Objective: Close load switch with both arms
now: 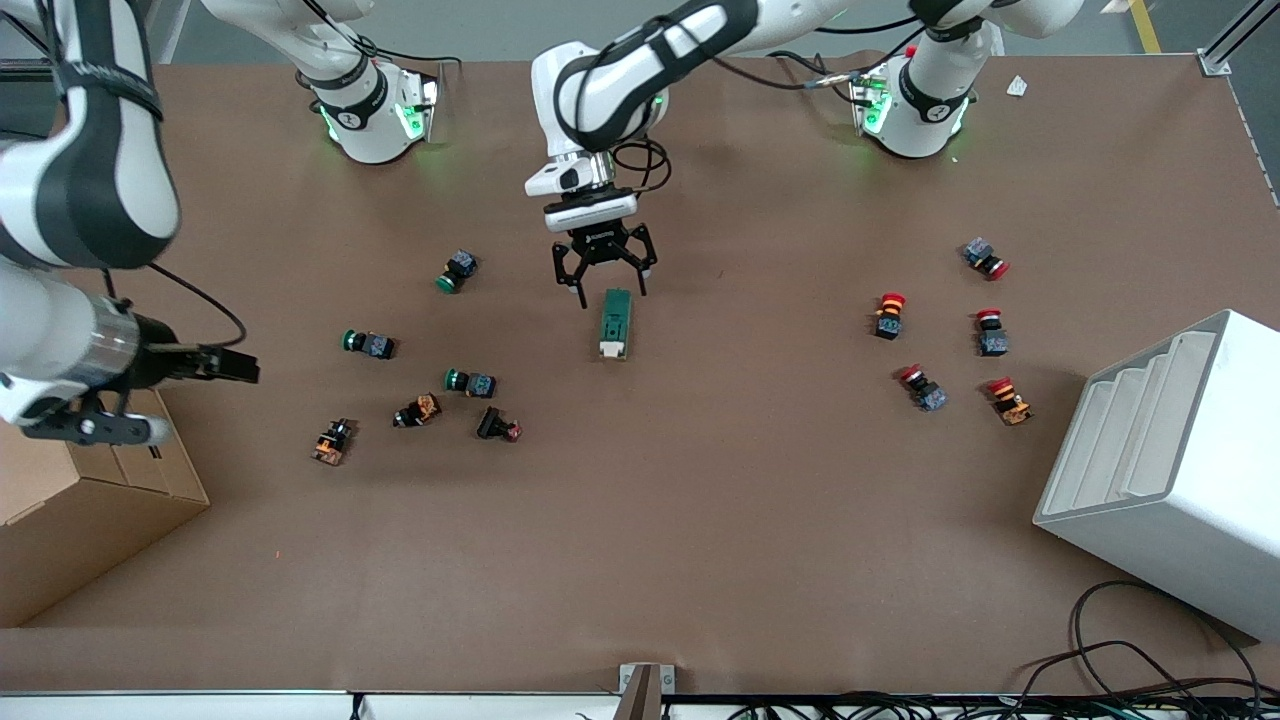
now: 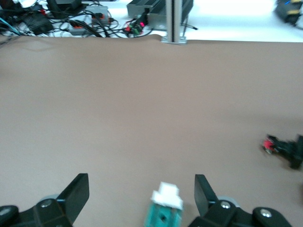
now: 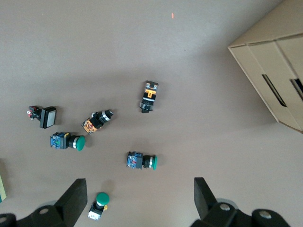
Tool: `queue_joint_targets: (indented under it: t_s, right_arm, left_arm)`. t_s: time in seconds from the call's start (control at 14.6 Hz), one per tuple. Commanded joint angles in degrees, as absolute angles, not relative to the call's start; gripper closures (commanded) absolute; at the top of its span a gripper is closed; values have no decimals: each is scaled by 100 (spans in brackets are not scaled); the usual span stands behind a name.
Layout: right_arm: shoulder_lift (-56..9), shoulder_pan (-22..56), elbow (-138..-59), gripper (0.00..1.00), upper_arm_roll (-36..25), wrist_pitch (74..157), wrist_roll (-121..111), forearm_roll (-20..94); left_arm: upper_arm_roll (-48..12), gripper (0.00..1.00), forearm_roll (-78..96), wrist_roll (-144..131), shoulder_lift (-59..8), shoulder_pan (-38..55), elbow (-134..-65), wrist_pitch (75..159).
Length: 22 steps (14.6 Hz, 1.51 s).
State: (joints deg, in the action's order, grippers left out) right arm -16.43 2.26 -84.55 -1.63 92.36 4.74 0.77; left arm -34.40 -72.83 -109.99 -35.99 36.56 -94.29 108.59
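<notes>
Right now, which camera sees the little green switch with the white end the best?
The front view: the whole load switch lies flat on the table, just below the open left gripper. The left wrist view shows only its white end and part of its green body between that gripper's fingers. The right wrist view catches at most a sliver at the edge.

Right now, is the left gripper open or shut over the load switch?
Open: the left gripper has its fingers spread wide, well above the load switch, not touching it.
</notes>
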Motion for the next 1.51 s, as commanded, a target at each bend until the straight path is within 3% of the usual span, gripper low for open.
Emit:
queue_joint_targets:
  t_s: [0.0,0.34,0.82,1.23,1.44]
  right_arm:
    - [-1345,53,-8657,0,-122,9106,151,-70]
    - [-1152,44,-8657,0,-343,8956,-97,-79]
    - [-958,35,-8631,0,-325,8965,-79,-193]
    - [-949,-219,-8491,0,-369,8895,-70,-132]
    - [-1010,-185,-8219,0,-325,8824,-62,-175]
  left_arm:
    - [-3524,1,-6183,-9375,-2893,2982,-9318,10960]
    - [-3524,0,-4424,-6622,-2348,1699,-8413,10890]
    - [-3446,0,-2437,-3888,-1373,-156,-8323,10565]
    - [-1892,0,-653,-2084,-642,-80,-8394,9942]
    - [-1390,0,-335,-1663,-379,79,-8516,9599]
